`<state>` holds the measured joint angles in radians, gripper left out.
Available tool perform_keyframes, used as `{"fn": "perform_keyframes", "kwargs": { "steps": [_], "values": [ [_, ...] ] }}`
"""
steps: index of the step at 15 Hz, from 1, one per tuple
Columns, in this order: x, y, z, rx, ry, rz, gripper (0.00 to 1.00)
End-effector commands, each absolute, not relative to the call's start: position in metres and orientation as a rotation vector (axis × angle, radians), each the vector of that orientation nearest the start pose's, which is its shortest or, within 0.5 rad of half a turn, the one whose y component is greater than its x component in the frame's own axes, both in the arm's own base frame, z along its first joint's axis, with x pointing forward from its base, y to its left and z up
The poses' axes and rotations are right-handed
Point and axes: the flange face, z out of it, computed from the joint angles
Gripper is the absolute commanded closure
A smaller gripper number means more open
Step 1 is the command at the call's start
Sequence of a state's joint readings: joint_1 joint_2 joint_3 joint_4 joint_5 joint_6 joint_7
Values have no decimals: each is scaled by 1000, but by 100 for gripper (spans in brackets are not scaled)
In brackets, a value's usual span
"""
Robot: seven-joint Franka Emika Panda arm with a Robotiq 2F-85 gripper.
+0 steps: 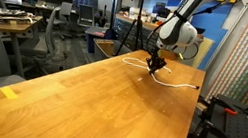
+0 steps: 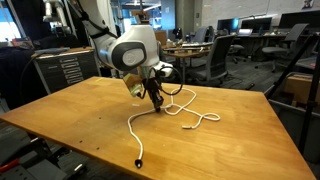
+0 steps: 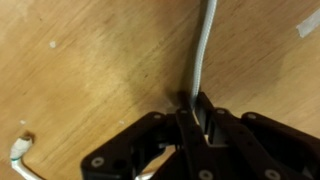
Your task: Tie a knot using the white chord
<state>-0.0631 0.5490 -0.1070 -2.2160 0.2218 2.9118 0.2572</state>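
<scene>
The arm [image 2: 135,50] bends down over the tabletop [image 2: 70,110], with its wrist turned so the jaws point straight down at the wood. The wrist view shows them clamped on the white cord [image 3: 203,50], which runs straight away from the jaws. A dark-tipped stretch of cord lies off to one side. In both exterior views the rest of the cord lies in loose loops beside the jaws. In an exterior view, one dark end [image 2: 138,162] trails well away from them.

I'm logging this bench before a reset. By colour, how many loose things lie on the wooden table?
White: 1, the cord
Yellow: 0, the small sticker is stuck down
Total: 1
</scene>
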Motion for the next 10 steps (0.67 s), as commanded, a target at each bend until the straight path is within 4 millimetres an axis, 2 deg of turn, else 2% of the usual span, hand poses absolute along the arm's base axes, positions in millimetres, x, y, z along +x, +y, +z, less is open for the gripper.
{"fn": "perform_keyframes", "kwargs": {
  "steps": [1, 3, 4, 5, 10],
  "values": [
    [558, -89, 160, -2964, 871, -333, 96],
    [561, -68, 172, -2968, 796, -367, 91],
    [559, -50, 180, -2979, 731, -384, 90],
    [556, -26, 193, -2999, 630, -420, 87],
    [544, 75, 255, -3043, 216, -601, 89]
  ]
}}
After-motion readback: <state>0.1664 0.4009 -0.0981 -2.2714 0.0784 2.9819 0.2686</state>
